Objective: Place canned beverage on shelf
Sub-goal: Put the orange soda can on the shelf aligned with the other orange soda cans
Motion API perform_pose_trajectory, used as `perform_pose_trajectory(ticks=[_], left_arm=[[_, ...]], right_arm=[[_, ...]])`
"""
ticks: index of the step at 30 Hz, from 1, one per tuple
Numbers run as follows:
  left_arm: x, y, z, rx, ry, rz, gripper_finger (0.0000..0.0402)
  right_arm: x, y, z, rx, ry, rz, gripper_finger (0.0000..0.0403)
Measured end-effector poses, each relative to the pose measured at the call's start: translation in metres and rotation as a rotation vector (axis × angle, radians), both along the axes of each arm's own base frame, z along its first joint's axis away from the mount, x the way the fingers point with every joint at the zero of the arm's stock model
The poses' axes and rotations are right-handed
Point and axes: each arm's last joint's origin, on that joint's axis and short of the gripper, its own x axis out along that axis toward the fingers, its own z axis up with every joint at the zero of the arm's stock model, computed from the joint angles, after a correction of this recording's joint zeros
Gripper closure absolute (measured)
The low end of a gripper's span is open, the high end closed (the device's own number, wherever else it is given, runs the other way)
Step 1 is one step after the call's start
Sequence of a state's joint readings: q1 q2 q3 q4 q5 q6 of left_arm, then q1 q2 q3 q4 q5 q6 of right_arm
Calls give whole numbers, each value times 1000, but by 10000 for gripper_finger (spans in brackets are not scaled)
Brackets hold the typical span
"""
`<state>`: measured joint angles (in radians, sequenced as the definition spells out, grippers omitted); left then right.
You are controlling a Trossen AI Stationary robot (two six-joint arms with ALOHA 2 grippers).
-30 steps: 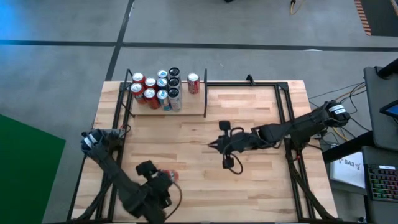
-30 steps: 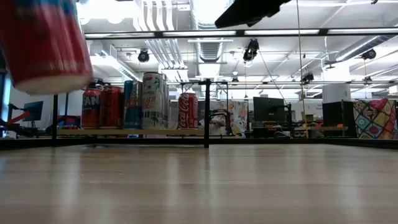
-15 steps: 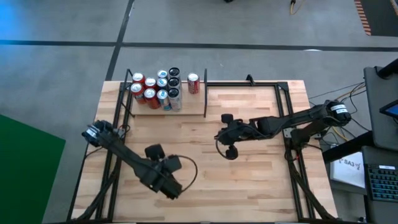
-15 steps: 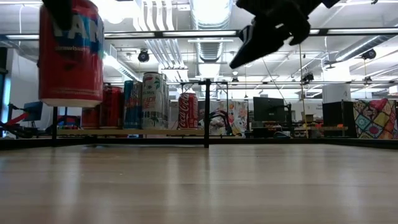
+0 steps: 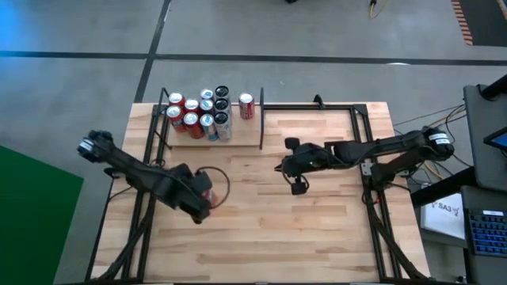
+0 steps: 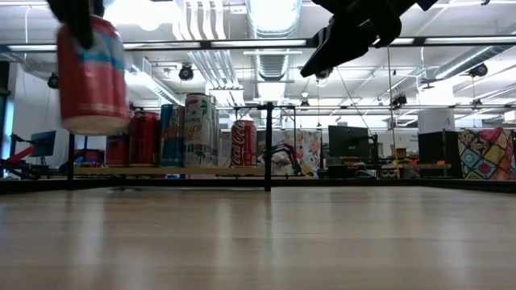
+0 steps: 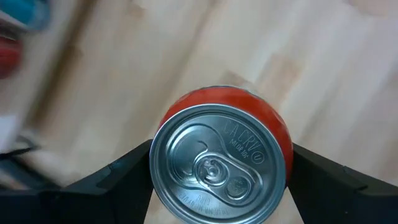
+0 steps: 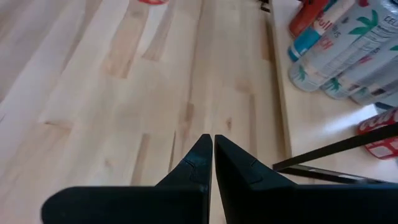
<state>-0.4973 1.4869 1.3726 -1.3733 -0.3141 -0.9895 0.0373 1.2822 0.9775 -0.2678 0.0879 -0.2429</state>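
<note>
A red can with a silver top hangs above the table's near-left part, with my left gripper shut on it. In the low view the can floats well above the wood. The shelf, a light plank edged by black rods, stands at the far left. On it several cans stand upright in a cluster, and one red can stands apart on their right. My right gripper hangs shut over the table's middle, touching nothing; its fingertips meet. My left gripper pinches the can between its two fingers, one on each side wall just below the top rim. The fingers come from above, pointing steeply down. The can hangs roughly upright, top up, lifted clear of the table.
Black frame rods run along the table's left, right and far sides. An upright black rod stands at the shelf's right end. Bare wood lies between the held can and the shelf.
My left gripper has carried the red can from the table's near edge toward the far edge and the shelf, staying shut on it; the can, tilted at first, now hangs about upright. My right gripper has drawn back a little toward the table's far right, still shut.
</note>
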Motion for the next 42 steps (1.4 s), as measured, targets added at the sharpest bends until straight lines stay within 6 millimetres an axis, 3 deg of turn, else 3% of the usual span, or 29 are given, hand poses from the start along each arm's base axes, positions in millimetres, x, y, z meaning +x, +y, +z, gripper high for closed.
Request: perform_pose_trajectory(ticks=[8,18,28,36,42], left_arm=[[-47,24,-4,-130,-13,139,105],[-78,40,-5,-194,-57,216,105],[-87,47,8,-220,-206,175,104],[-96,54,12,-260,-207,227,103],[-87,58,17,-246,-296,169,103]], right_arm=[[-2,-16,1,14,7,-15,394],[-14,-51,18,26,-52,-56,394],[-19,-83,31,121,-195,28,394],[-21,-93,33,122,-217,-11,394],[-19,-94,39,133,-289,64,394]])
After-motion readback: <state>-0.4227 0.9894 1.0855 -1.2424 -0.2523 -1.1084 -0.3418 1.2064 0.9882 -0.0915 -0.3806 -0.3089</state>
